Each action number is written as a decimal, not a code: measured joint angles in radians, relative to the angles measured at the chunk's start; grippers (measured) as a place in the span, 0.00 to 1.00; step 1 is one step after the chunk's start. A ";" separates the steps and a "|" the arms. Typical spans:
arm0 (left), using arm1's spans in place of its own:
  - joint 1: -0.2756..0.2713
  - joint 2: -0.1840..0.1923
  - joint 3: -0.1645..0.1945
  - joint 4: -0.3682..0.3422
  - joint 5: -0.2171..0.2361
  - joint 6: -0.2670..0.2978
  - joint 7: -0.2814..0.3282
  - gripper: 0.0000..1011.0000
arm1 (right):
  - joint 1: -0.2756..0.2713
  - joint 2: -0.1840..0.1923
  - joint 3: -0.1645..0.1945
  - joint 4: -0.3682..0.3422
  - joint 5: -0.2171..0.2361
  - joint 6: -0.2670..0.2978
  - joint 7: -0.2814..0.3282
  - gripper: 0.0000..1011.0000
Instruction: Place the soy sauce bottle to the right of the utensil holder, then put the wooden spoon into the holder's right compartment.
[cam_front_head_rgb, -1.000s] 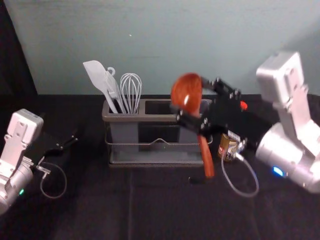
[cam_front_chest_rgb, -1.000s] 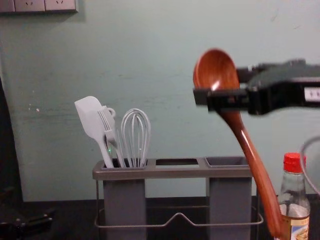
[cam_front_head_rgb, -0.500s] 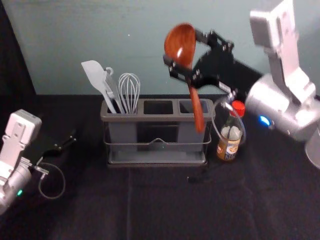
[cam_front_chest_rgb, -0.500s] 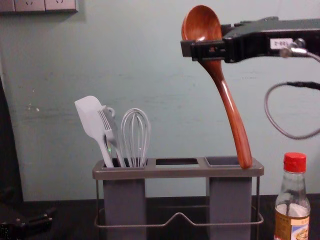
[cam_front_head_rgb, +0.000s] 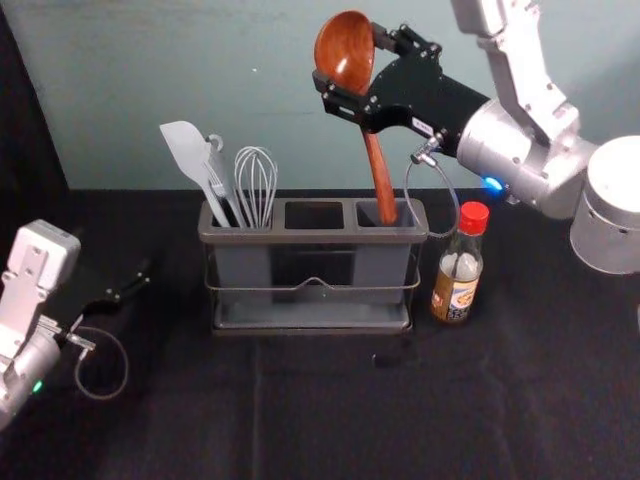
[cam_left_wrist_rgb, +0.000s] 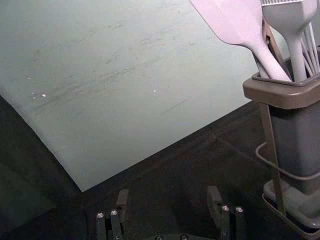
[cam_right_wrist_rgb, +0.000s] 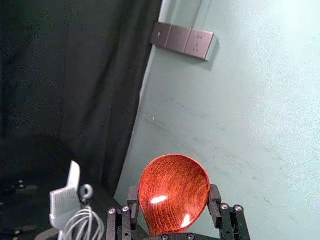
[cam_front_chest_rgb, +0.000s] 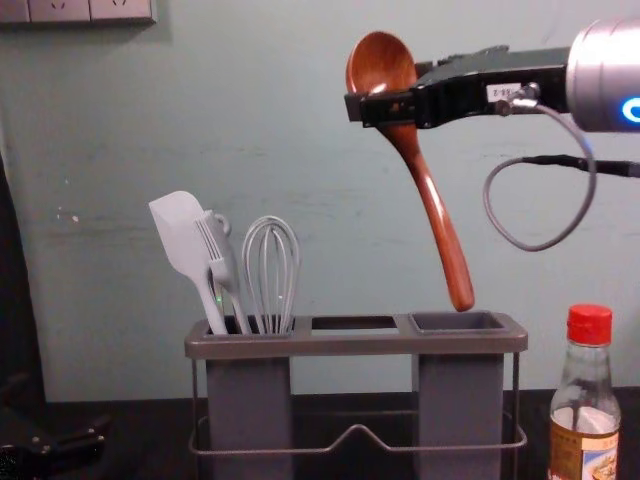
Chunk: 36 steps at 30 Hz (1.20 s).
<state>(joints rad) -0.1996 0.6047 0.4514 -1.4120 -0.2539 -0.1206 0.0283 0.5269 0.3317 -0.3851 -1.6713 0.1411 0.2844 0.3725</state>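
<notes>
High above the utensil holder (cam_front_head_rgb: 312, 237), my right gripper (cam_front_head_rgb: 345, 92) is shut on the bowl end of the wooden spoon (cam_front_head_rgb: 376, 170). In the chest view the handle of the spoon (cam_front_chest_rgb: 440, 235) hangs down, its tip just above the right compartment (cam_front_chest_rgb: 457, 321). The right wrist view has the spoon's bowl (cam_right_wrist_rgb: 174, 192) between the fingers of my right gripper (cam_right_wrist_rgb: 173, 202). Right of the holder, the soy sauce bottle (cam_front_head_rgb: 461, 265) stands upright. My left gripper (cam_front_head_rgb: 132, 284) is parked at the left; its wrist view shows this gripper (cam_left_wrist_rgb: 167, 202) open and holding nothing.
A white spatula (cam_front_head_rgb: 191, 160), a brush and a whisk (cam_front_head_rgb: 256, 185) stand in the holder's left compartment. The middle compartment (cam_front_head_rgb: 314, 214) holds nothing visible. A looped cable (cam_front_chest_rgb: 545, 243) hangs below the right arm. Wall sockets (cam_front_chest_rgb: 90, 10) are on the wall behind.
The right gripper has risen and moved left with the spoon, carrying the handle's tip from beside the holder to above the right compartment. The left arm and the bottle have stayed still.
</notes>
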 joint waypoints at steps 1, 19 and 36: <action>0.000 0.000 0.000 0.000 0.000 0.000 0.000 1.00 | 0.007 -0.004 -0.002 0.011 -0.001 0.000 0.000 0.83; 0.000 0.000 0.000 0.000 0.000 0.000 0.000 1.00 | 0.074 -0.036 -0.010 0.147 -0.007 -0.011 -0.001 0.83; 0.000 0.000 0.000 0.000 0.000 0.000 0.000 1.00 | 0.029 0.003 -0.011 0.093 -0.007 0.014 0.016 0.83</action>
<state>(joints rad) -0.1995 0.6047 0.4514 -1.4120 -0.2539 -0.1205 0.0283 0.5562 0.3351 -0.3959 -1.5784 0.1337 0.2979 0.3884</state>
